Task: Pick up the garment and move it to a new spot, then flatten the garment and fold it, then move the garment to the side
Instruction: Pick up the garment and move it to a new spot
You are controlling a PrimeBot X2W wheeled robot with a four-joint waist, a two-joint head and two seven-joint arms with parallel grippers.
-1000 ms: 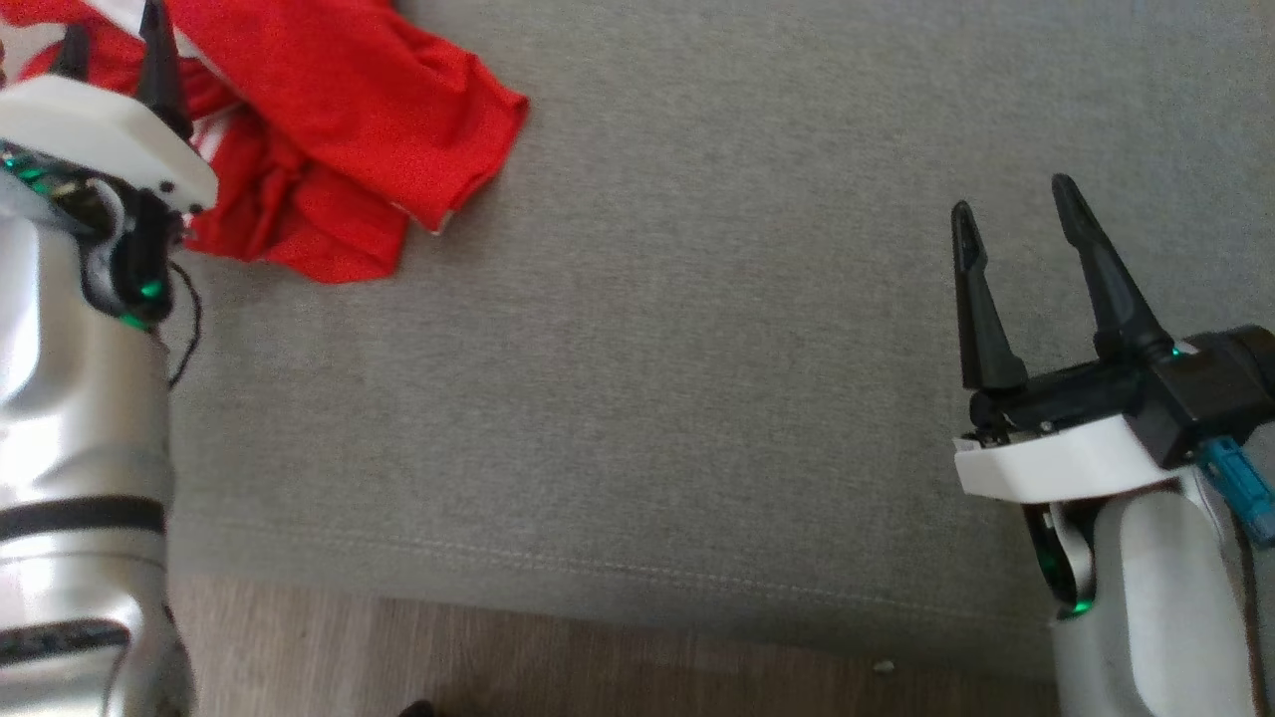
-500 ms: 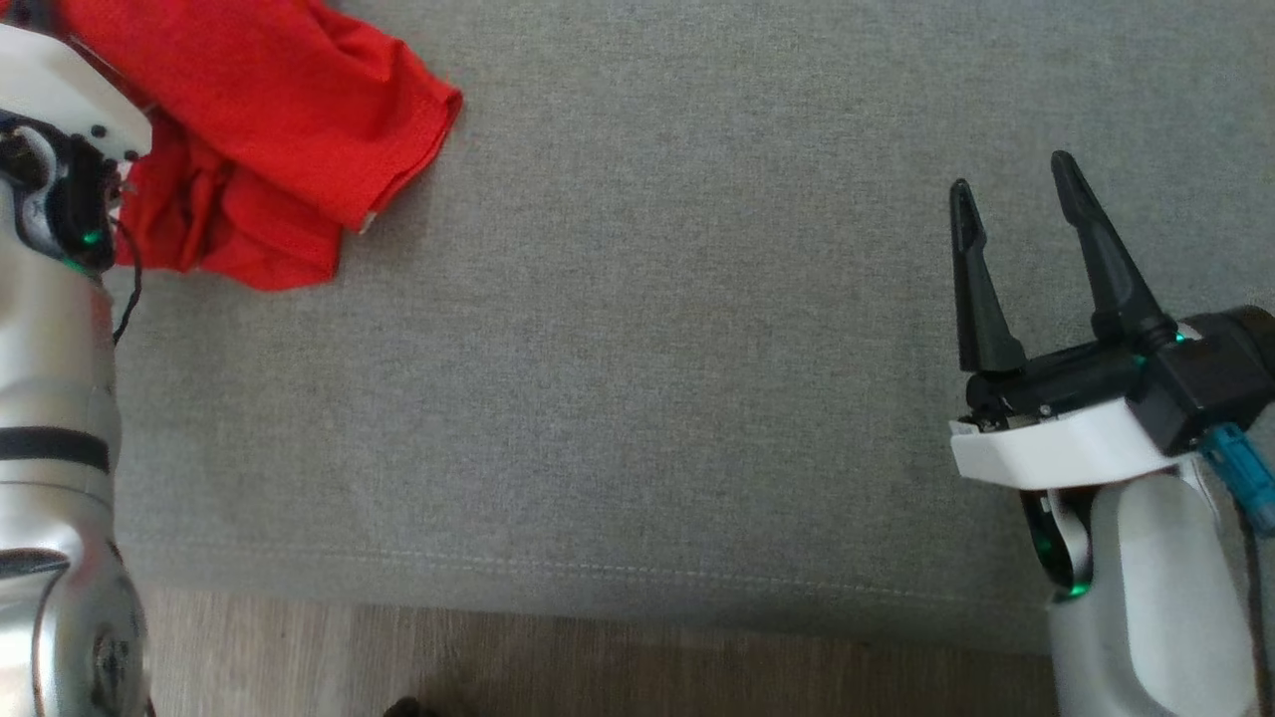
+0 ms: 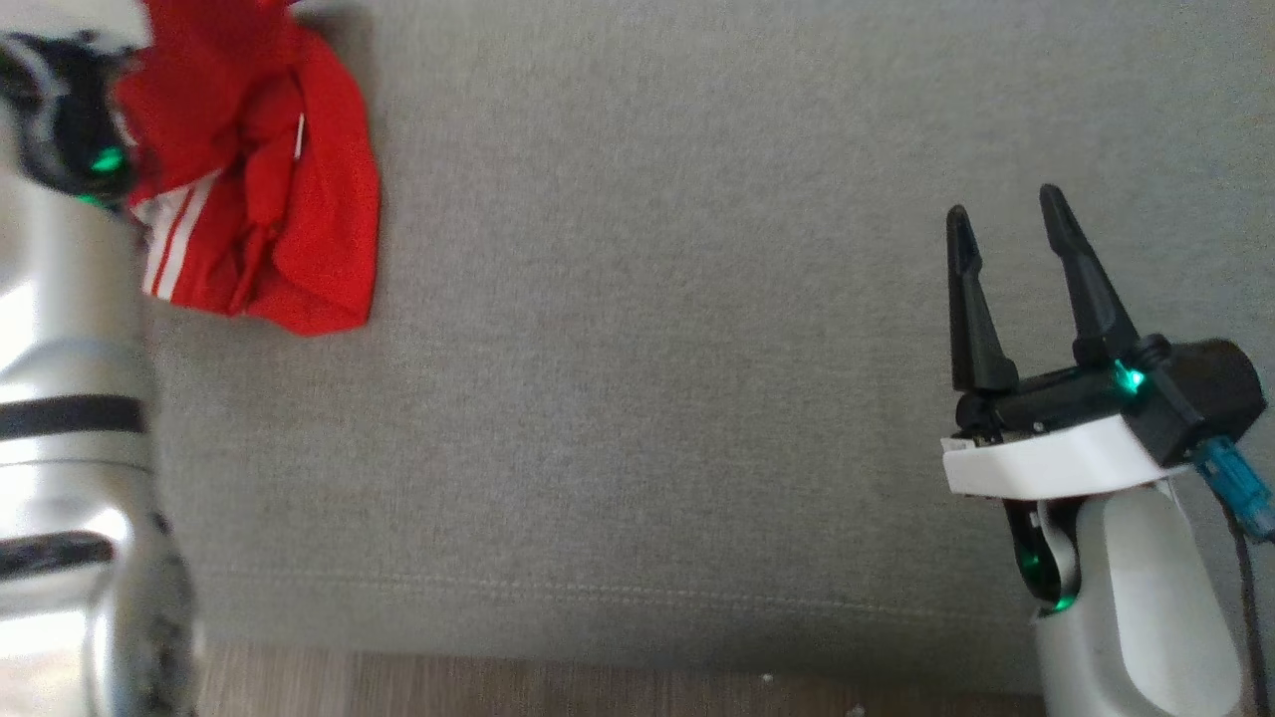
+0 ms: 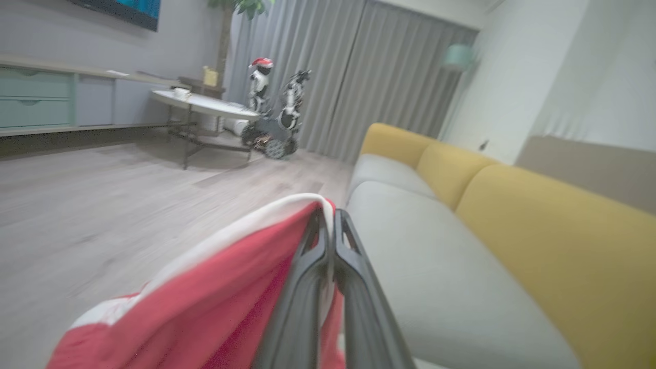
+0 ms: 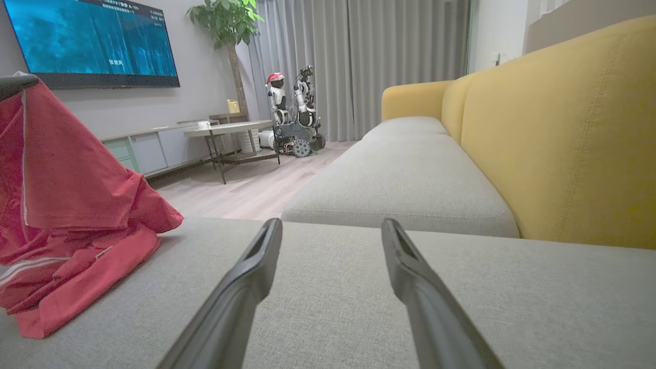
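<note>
The red garment (image 3: 261,204) with white stripes is bunched at the far left of the grey sofa seat (image 3: 657,329). In the left wrist view my left gripper (image 4: 329,214) is shut on the garment (image 4: 205,302), pinching its white-trimmed edge between the fingertips. The right wrist view shows the garment (image 5: 66,205) pulled up at its top left while its lower part rests on the cushion. My right gripper (image 3: 1004,214) hovers open and empty over the right of the seat, far from the cloth. Its fingers (image 5: 256,266) stand wide apart.
The seat's front edge and a strip of wooden floor (image 3: 598,692) lie along the bottom of the head view. Yellow back cushions (image 5: 564,133) run along the sofa. Across the room stand a table (image 5: 230,130), another robot (image 5: 294,118) and a TV (image 5: 87,41).
My left gripper has shut on the garment and drawn it up and leftward, so the cloth is bunched narrower. The head camera has shifted. The right gripper stays open.
</note>
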